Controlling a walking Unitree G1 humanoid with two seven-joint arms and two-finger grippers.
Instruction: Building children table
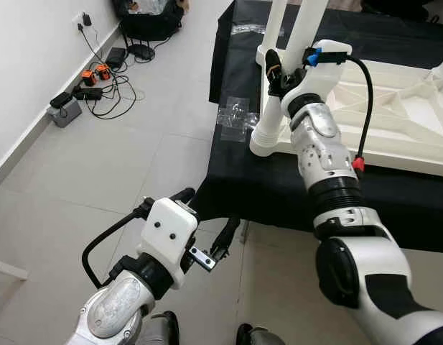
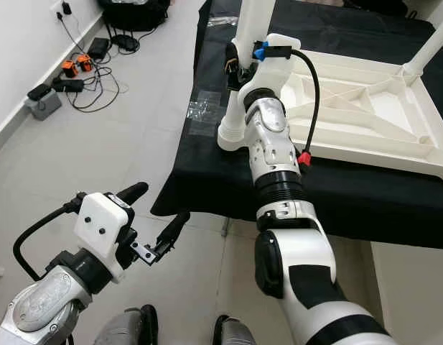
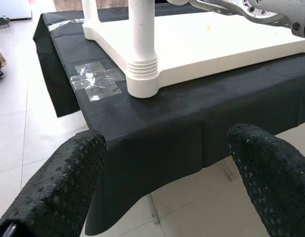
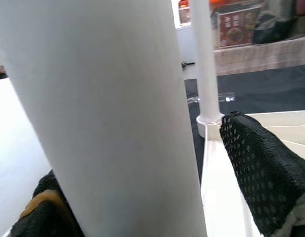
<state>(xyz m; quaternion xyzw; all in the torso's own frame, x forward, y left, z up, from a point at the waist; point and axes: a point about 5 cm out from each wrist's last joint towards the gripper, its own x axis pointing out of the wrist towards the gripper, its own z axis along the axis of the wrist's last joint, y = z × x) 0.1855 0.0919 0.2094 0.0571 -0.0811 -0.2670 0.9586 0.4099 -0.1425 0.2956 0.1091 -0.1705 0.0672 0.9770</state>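
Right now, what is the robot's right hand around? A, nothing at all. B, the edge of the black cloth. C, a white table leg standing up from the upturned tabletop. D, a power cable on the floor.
C: the right hand has its black fingers on either side of the white table leg, which rises from a corner of the upturned tabletop.

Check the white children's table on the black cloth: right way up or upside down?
Upside down. The table rests top-down on the black cloth, ribbed underside showing and legs pointing up; the right gripper is at the corner leg.
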